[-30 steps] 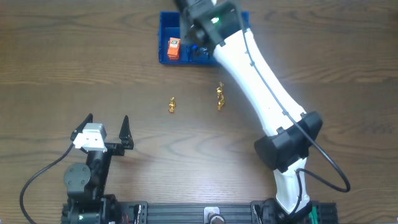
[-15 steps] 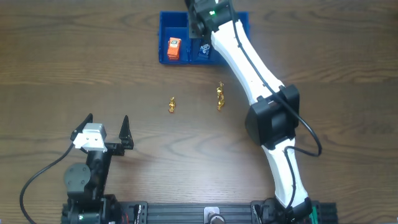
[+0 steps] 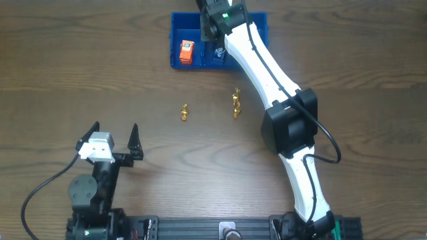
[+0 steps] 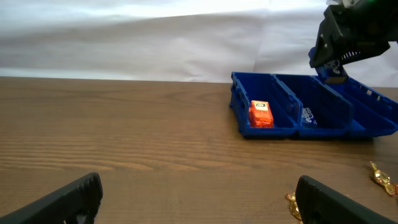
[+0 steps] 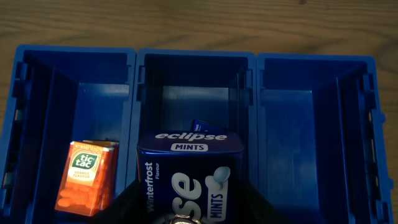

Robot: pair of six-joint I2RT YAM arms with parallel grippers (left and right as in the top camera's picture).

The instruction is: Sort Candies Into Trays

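Observation:
A blue three-compartment tray (image 3: 175,40) stands at the far middle of the table. An orange candy box (image 3: 187,51) lies in its left compartment, and a small blue mint pack (image 3: 218,53) lies in the middle one. My right gripper (image 5: 186,211) is shut on a blue mint tin (image 5: 189,171), held over the middle compartment of the tray (image 5: 255,59), beside the orange box (image 5: 86,176). Two gold-wrapped candies (image 3: 185,112) (image 3: 235,103) lie on the wood nearer me. My left gripper (image 3: 115,137) stands open and empty near the front left.
The tray's right compartment (image 5: 311,143) holds nothing. In the left wrist view the tray (image 4: 267,132) sits ahead, with the right gripper (image 4: 339,56) above it and a gold candy (image 4: 292,202) close by. Bare wooden table surrounds the tray.
The right arm has stretched farther over the tray, its elbow swinging up and left, with the tin still held. The left arm has not moved.

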